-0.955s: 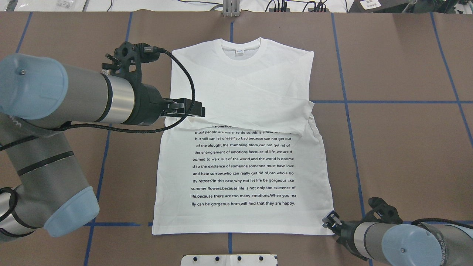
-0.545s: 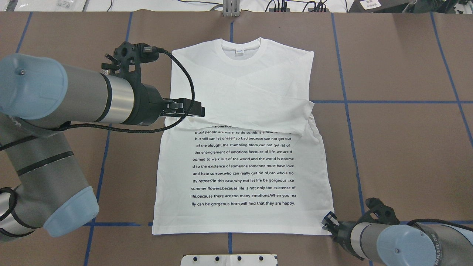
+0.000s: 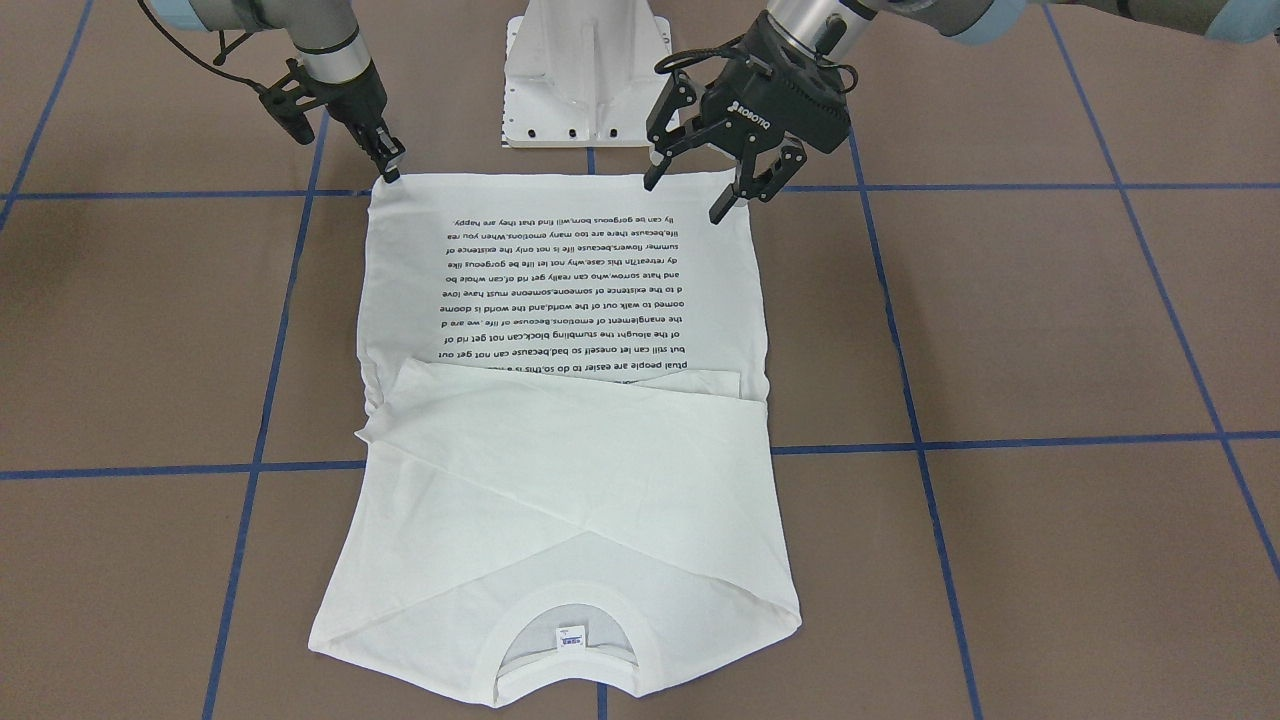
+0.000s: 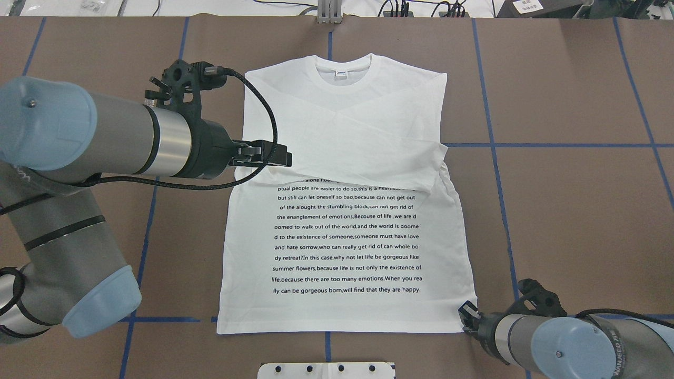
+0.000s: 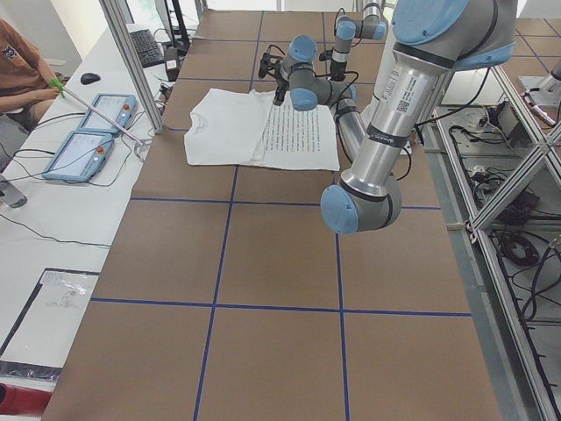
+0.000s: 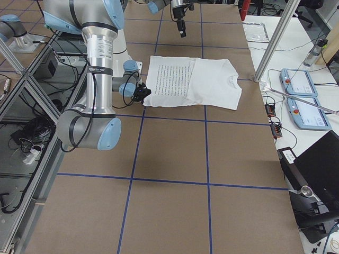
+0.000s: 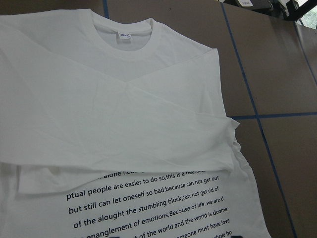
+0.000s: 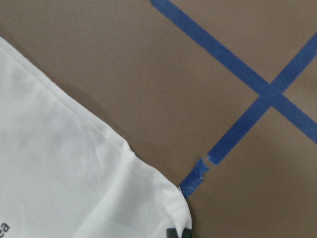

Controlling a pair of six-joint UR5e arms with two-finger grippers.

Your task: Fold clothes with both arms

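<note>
Front-facing: T-shirt [image 3: 560, 300] flat on brown surface [image 3: 1050, 320], sleeves crossed over chest. Wide-spread, empty left gripper [image 3: 682, 203] over the cloth. Narrow, fingers-together right gripper [image 3: 390, 168] at hem corner.
Overhead: hem corner at right gripper tip.
Right wrist: corner at bottom edge; hold on cloth unclear.

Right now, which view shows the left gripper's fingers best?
Exterior front-facing: the left gripper faces that camera, both fingers spread, nothing between them. Overhead shows it side-on, fingers overlapping. Side views show it small. Its wrist view shows mostly the T-shirt.
</note>
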